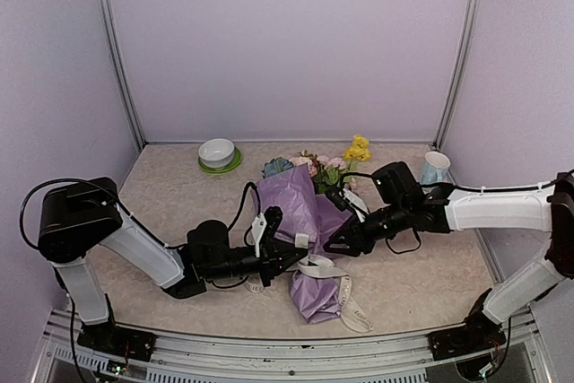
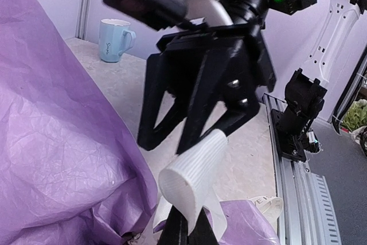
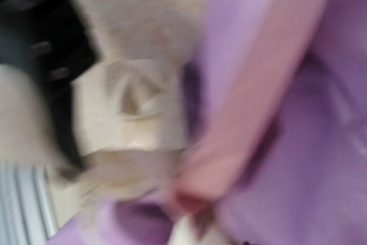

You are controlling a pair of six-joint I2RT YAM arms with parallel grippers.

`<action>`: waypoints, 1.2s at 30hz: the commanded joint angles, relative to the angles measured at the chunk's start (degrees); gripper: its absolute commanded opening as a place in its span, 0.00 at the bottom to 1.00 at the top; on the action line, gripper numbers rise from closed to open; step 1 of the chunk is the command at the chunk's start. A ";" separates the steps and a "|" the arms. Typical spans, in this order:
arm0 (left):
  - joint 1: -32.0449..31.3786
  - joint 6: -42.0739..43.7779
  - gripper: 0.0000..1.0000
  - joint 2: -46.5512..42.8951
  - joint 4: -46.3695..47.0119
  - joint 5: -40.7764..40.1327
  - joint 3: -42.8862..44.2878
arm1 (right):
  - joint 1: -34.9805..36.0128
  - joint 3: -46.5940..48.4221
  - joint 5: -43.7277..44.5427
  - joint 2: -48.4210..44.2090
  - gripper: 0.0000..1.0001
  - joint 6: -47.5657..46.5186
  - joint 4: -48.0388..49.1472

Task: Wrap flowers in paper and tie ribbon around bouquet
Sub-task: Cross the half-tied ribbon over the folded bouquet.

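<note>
The bouquet [image 1: 300,213] lies on the table, a cone of lilac paper [image 2: 51,142] with its narrow end toward the arms. Blue, pink and yellow flowers [image 1: 309,168] stick out at the far end. The cream ribbon [image 1: 323,268] crosses the cone's lower part and trails off to the right. My left gripper [image 1: 300,256] is shut on a loop of ribbon [image 2: 195,176], pinched at the bottom of the left wrist view [image 2: 186,225]. My right gripper [image 2: 163,146] hangs just above that loop, fingers spread, holding nothing. The right wrist view is blurred; it shows ribbon [image 3: 132,113] against paper [image 3: 321,159].
A white bowl on a green plate [image 1: 218,155] stands at the back left. A pale blue mug [image 1: 435,168] stands at the back right. Lilac walls enclose the table, and a metal rail [image 1: 269,347] runs along the near edge.
</note>
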 commanded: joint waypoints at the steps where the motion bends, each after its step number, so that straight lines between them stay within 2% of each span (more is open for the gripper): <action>1: -0.68 0.21 0.00 -0.36 1.80 -0.67 -0.61 | -1.06 2.68 -5.01 7.05 0.44 -2.98 0.41; 6: -0.69 0.31 0.00 -0.24 1.75 -0.86 -0.63 | -0.73 1.60 -11.04 9.47 0.43 -3.37 4.52; 12: -0.68 0.16 0.00 0.04 1.71 -0.88 -0.49 | -0.62 0.37 -11.89 10.07 0.24 -2.75 7.22; 16: -0.55 0.27 0.00 -0.48 1.12 -1.06 -0.76 | -0.66 -0.34 -10.15 10.39 0.32 -3.14 6.41; 20: -0.60 0.36 0.00 -0.63 0.83 -1.02 -0.70 | -0.62 -0.43 -10.87 11.06 0.26 -3.13 7.09; 25: -0.52 0.27 0.00 -0.82 0.96 -1.09 -0.67 | -0.55 -1.36 -10.45 11.67 0.26 -3.15 7.77; 28: -0.54 0.23 0.00 -0.54 0.90 -0.91 -0.52 | -0.55 -1.44 -11.24 12.05 0.16 -2.66 8.34; 30: -0.51 0.07 0.00 -0.49 0.84 -0.90 -0.54 | -0.53 -1.28 -11.34 11.93 0.02 -2.76 7.76; 36: -0.51 -0.65 0.00 0.10 0.50 -2.34 -1.06 | -0.53 -2.04 -9.28 7.64 0.00 -3.27 5.62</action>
